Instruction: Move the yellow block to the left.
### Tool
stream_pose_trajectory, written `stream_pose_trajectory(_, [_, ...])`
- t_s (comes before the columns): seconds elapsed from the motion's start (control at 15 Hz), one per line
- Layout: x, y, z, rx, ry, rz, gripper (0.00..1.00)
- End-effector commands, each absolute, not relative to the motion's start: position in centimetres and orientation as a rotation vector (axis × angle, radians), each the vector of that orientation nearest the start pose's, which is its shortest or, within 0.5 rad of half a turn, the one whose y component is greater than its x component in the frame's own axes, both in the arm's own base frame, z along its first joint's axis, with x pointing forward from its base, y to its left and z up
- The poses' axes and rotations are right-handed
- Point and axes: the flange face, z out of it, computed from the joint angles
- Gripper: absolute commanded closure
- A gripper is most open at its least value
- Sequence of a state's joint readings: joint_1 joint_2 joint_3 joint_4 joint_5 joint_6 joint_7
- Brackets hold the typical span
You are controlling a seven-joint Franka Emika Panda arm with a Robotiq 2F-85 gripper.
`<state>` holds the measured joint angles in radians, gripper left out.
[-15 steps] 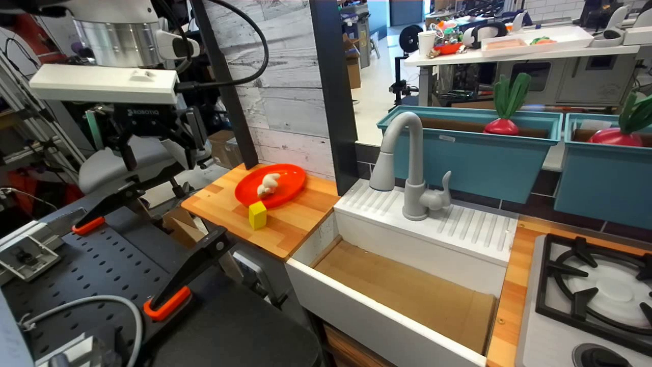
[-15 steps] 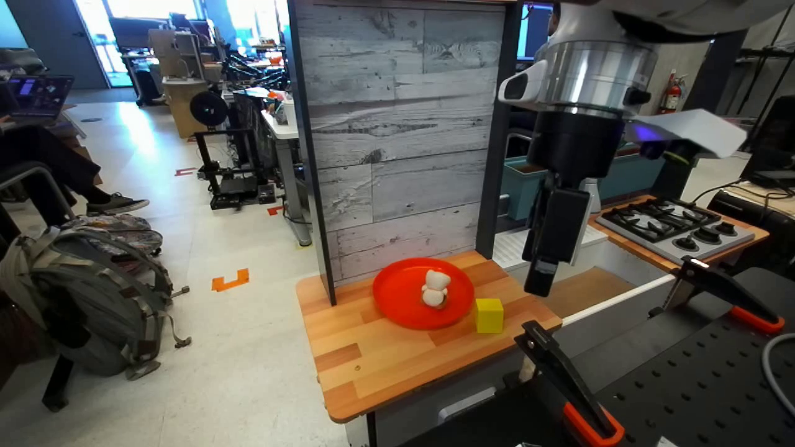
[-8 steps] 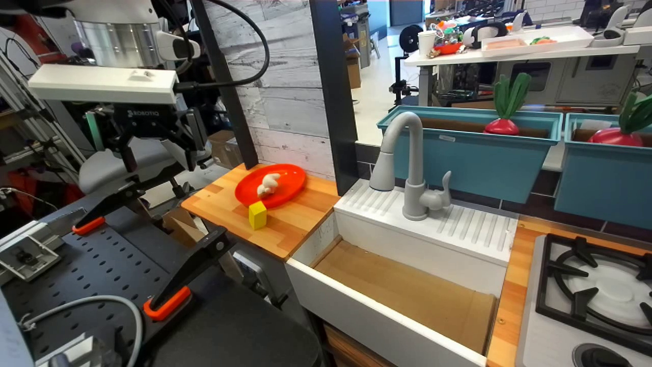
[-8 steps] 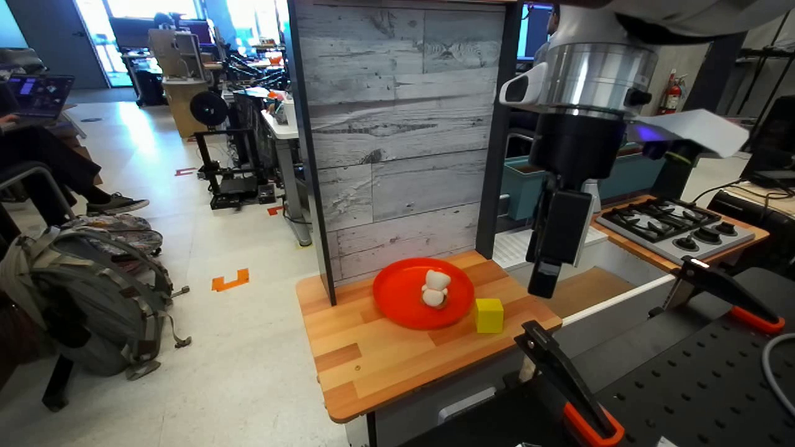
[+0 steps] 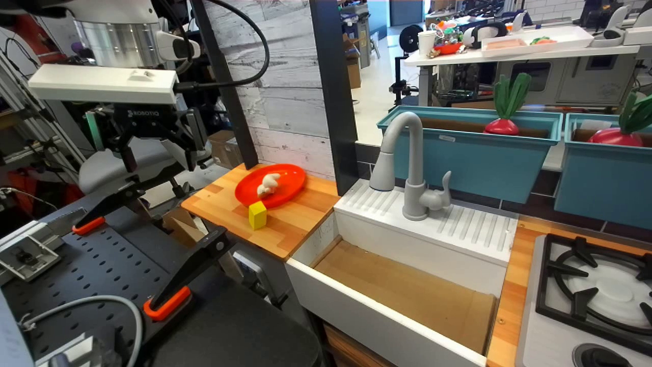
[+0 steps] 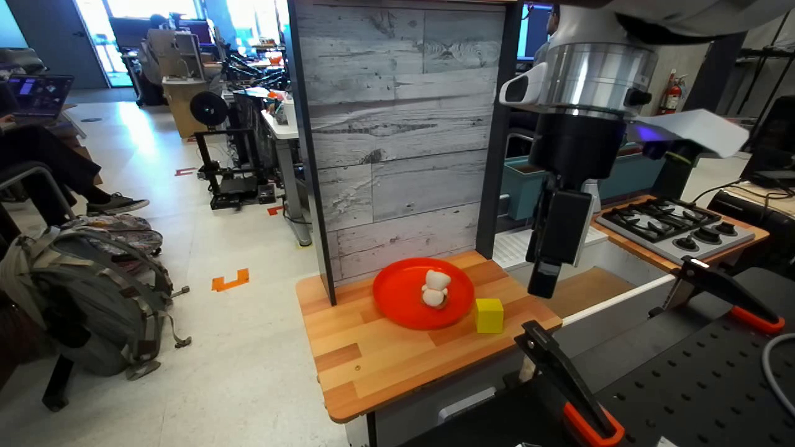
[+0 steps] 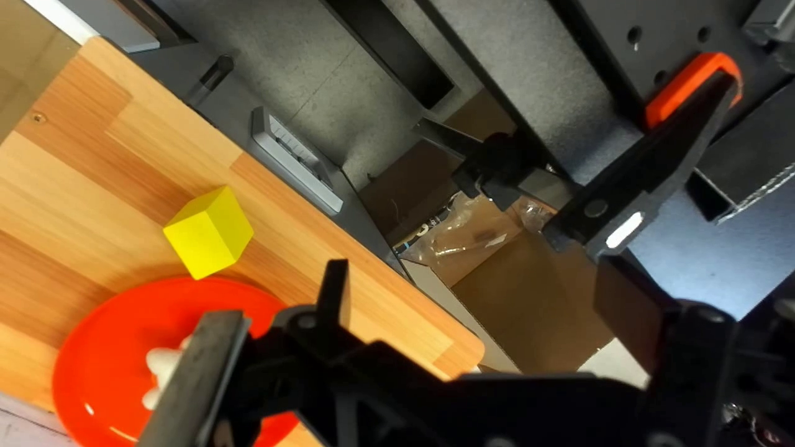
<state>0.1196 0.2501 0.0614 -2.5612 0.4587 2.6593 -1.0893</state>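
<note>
The yellow block (image 5: 257, 215) stands on the wooden counter (image 5: 305, 214), close beside the round red plate (image 5: 294, 178). The block (image 6: 489, 316) and the plate (image 6: 394, 292) also show in an exterior view. In the wrist view the yellow block (image 7: 208, 233) lies left of the fingers, above the plate (image 7: 112, 335). A cream-white item (image 6: 436, 288) rests on the plate. My gripper (image 5: 160, 164) is open and empty, well above and apart from the block. In the wrist view the gripper (image 7: 481, 285) has its fingers wide apart, over the counter's corner and a cardboard box below.
A white sink (image 5: 407, 300) with a grey faucet (image 5: 415, 163) adjoins the counter. A grey-white wood panel (image 6: 404, 124) rises behind the plate. Black clamps with orange handles (image 5: 168, 304) stick up near the counter's edge. A stove (image 6: 677, 230) stands beyond the sink.
My gripper has shifted very slightly in an exterior view between one second and half a second ago. The block, plate and cream-white item have not moved.
</note>
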Motion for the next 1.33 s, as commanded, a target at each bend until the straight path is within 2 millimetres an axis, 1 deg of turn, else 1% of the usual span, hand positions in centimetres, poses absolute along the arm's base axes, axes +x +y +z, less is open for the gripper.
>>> stream_pose_trajectory(0.0, [42.4, 6.7, 16.3, -2.644, -1.190, 0.073, 0.00])
stream_pose_trajectory(0.2, [42.4, 6.7, 16.3, -2.644, -1.190, 0.073, 0.00])
stream_pose_trajectory(0.27, [42.8, 6.3, 16.1, -2.650, -1.181, 0.078, 0.00])
stream_pose_trajectory(0.53, [45.3, 3.7, 14.8, -2.695, -1.291, 0.140, 0.00])
stream_pose_trajectory(0.73, [47.2, 2.2, 13.8, -2.722, -1.349, 0.184, 0.00])
stream_pose_trajectory(0.87, [48.5, 1.8, 12.8, -2.759, -1.354, 0.172, 0.00])
stream_pose_trajectory(1.0, [49.7, 1.9, 11.4, -2.774, -1.344, 0.158, 0.00])
stream_pose_trajectory(1.27, [50.7, 2.6, 7.7, -2.812, -1.301, 0.110, 0.00])
